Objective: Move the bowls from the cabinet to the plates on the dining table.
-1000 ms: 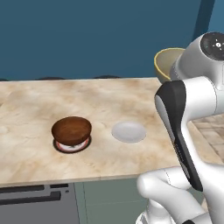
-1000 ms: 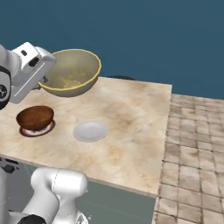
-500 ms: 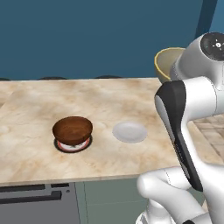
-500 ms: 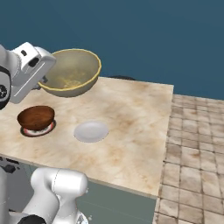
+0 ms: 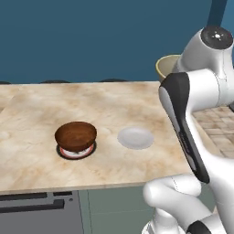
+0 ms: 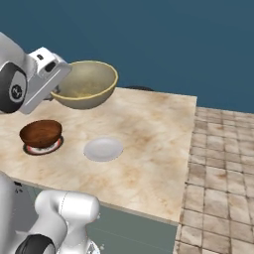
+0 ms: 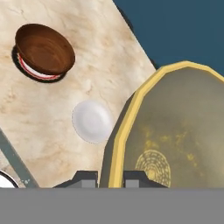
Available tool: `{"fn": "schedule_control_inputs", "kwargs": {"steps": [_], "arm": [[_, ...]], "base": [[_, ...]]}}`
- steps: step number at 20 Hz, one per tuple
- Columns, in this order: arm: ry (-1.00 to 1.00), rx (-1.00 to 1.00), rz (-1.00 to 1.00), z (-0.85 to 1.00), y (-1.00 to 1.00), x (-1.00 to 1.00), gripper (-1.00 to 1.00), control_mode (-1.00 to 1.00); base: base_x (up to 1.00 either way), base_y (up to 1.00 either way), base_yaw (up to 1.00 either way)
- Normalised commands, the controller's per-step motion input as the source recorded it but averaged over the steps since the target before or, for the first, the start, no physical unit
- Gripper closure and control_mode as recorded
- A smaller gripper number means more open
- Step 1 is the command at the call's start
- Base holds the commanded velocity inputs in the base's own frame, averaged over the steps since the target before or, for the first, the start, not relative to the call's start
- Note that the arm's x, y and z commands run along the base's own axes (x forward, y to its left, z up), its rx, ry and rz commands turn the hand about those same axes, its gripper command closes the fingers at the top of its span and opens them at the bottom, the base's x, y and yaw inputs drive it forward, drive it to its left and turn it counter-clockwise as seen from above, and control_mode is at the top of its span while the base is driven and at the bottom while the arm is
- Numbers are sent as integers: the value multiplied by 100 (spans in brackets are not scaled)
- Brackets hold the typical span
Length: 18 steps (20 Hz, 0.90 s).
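A pale yellowish-olive bowl [image 6: 87,82] hangs in the air over the dining table [image 6: 154,129], tilted, with my gripper [image 7: 110,177] shut on its rim. In the hand view this bowl [image 7: 170,131] sits close on the right, and in the left base view its edge [image 5: 167,66] peeks out behind my arm. The dark reddish-brown bowl [image 5: 76,135] rests on a red-rimmed plate [image 5: 75,153] on the table's left. Beside it, to the right, lies a pale round plate [image 5: 135,138] with nothing on it, below and left of the held bowl in the hand view [image 7: 92,121].
Tiled floor [image 6: 218,163] lies past the table's right edge. A dark blue wall rises behind the table. Low dark shapes [image 6: 139,89] show along the table's far edge. A grey-green base with a dark front panel [image 5: 32,215] stands under the near edge.
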Motion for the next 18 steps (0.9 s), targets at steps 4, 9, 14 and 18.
{"fn": "schedule_control_inputs", "kwargs": {"steps": [4,9,14,18], "arm": [[15,0,2,-21,0,29,100,-100],[14,0,0,-37,0,31,100,-100],[5,-1,0,-50,0,32,100,-100],[0,-2,1,-49,0,27,100,-100]], "base": [[0,0,0],[0,0,0],[0,0,0],[0,0,0]]}}
